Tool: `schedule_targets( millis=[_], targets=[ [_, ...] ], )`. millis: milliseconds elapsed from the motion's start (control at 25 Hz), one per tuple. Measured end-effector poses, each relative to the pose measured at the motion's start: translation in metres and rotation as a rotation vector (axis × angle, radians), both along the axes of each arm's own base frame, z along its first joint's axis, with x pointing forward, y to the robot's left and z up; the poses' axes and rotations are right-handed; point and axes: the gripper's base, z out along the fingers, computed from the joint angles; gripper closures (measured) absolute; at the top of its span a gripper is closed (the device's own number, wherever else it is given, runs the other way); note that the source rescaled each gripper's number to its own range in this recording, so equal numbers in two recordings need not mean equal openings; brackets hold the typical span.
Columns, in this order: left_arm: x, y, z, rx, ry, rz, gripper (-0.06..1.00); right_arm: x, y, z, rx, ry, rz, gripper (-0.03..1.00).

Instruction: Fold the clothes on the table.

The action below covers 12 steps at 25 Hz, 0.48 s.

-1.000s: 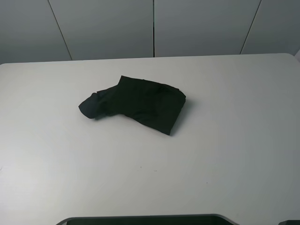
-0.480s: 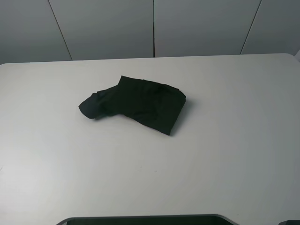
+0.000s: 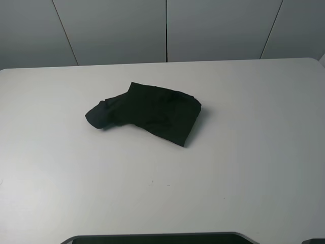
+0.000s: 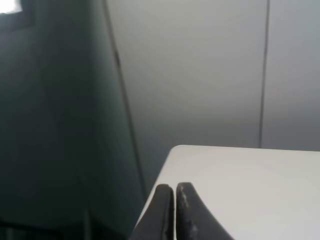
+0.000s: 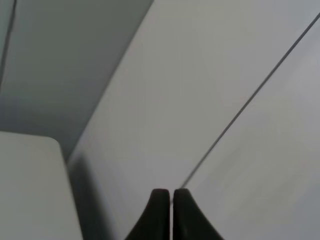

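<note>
Lab-like test cell: bare white table [image 3: 264, 152], plain grey wall panels [image 3: 218, 30].

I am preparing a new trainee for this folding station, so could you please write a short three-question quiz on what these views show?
1. True or false: the clothes lie spread flat on the table.
2. How do the jaws of the left gripper and the right gripper stand? A open, B shut, C one of each.
3. Fill in: the wall panels behind the table are ___ in colour.

Key: 1 false, they lie crumpled in a heap; 2 B; 3 grey.
</note>
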Motion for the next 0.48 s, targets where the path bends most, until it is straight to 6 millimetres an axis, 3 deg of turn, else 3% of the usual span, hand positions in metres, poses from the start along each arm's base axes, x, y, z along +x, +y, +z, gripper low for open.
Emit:
schedule_targets(
  millis=[120, 200, 480],
  targets=[
    [0.001, -0.008, -0.006, -0.013, 0.007, -0.057, 0.94, -0.016, 0.020, -0.020, 0.109, -0.052, 0.064, 0.95],
    [0.004, -0.013, -0.014, -0.021, 0.024, -0.090, 0.94, -0.016, 0.035, -0.040, 0.180, -0.047, 0.115, 0.95],
    [0.033, -0.022, -0.058, -0.012, 0.187, -0.189, 0.94, 0.027, 0.064, -0.099, 0.364, 0.126, 0.227, 0.95]
  ],
)
